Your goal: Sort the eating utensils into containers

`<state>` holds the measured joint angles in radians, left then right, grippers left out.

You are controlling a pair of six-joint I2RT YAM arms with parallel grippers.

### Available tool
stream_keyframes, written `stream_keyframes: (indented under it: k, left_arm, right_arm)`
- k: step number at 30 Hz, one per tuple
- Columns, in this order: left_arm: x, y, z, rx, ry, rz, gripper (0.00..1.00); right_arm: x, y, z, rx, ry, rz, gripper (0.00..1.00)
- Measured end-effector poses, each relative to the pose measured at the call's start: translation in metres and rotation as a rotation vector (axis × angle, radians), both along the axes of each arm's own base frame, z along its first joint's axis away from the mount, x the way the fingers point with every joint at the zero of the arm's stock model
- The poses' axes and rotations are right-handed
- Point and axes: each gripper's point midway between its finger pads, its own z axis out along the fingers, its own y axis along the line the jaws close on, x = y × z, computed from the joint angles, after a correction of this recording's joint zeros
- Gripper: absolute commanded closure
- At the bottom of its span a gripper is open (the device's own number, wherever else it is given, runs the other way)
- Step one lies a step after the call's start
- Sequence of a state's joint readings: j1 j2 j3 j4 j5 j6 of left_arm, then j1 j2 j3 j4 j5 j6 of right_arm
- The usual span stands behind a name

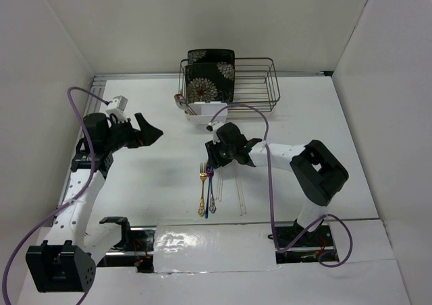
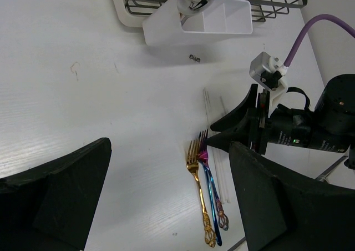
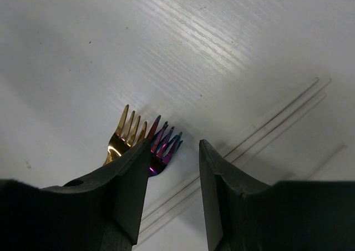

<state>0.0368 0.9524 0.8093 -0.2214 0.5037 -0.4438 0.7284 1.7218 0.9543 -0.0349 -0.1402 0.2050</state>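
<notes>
A gold fork [image 1: 202, 190] and two purple-blue forks [image 1: 210, 189] lie side by side on the white table, tines pointing away from the arms. Thin pale chopsticks [image 2: 219, 173] lie just right of them. My right gripper [image 1: 214, 159] hangs low over the fork tines, open. In the right wrist view its left finger covers part of the gold fork [image 3: 126, 133] and the purple-blue tines [image 3: 164, 144], and the chopsticks [image 3: 266, 126] run under the gap. The white caddy [image 1: 202, 113] stands in front of the rack. My left gripper [image 1: 151, 127] is wide open above the table's left side, holding nothing.
A dark wire dish rack [image 1: 256, 82] with black floral plates [image 1: 210, 74] stands at the back. The caddy [image 2: 222, 22] has something shiny sticking out of its left compartment. White walls close in on both sides.
</notes>
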Motion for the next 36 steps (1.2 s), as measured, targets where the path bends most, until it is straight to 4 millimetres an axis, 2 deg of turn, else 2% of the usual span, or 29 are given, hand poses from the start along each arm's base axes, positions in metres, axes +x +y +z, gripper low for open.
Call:
stream_keyframes:
  k: [10, 19, 22, 23, 25, 26, 29, 36]
  left_arm:
    - [0.001, 0.001, 0.0, 0.017, -0.015, -0.009, 0.0]
    - [0.0, 0.0, 0.0, 0.018, -0.017, -0.017, 0.01]
    - [0.0, 0.0, 0.0, 0.018, -0.017, -0.018, 0.0]
    - [0.0, 0.0, -0.001, 0.018, -0.016, -0.018, 0.0]
    - [-0.001, -0.001, -0.003, 0.018, -0.012, -0.019, 0.0]
    - [-0.001, -0.001, -0.003, 0.017, -0.01, -0.02, 0.0]
    - [-0.002, -0.001, -0.004, 0.017, -0.01, -0.021, 0.0]
    - [-0.004, -0.001, -0.001, 0.018, -0.022, -0.025, 0.0]
  right_arm:
    - [-0.003, 0.01, 0.0, 0.039, -0.002, 0.074, 0.59]
    - [-0.006, 0.009, -0.015, 0.011, 0.016, 0.1, 0.6]
    - [-0.007, 0.008, -0.018, 0.005, 0.018, 0.108, 0.68]
    - [-0.007, 0.009, -0.018, 0.009, 0.02, 0.114, 0.76]
    - [-0.007, 0.011, -0.018, 0.019, 0.021, 0.119, 0.79]
    - [-0.005, 0.014, -0.015, 0.031, 0.007, 0.127, 0.87]
    - [-0.003, 0.017, -0.012, 0.045, -0.009, 0.137, 1.0]
    - [-0.004, 0.014, -0.012, 0.032, -0.024, 0.158, 1.0]
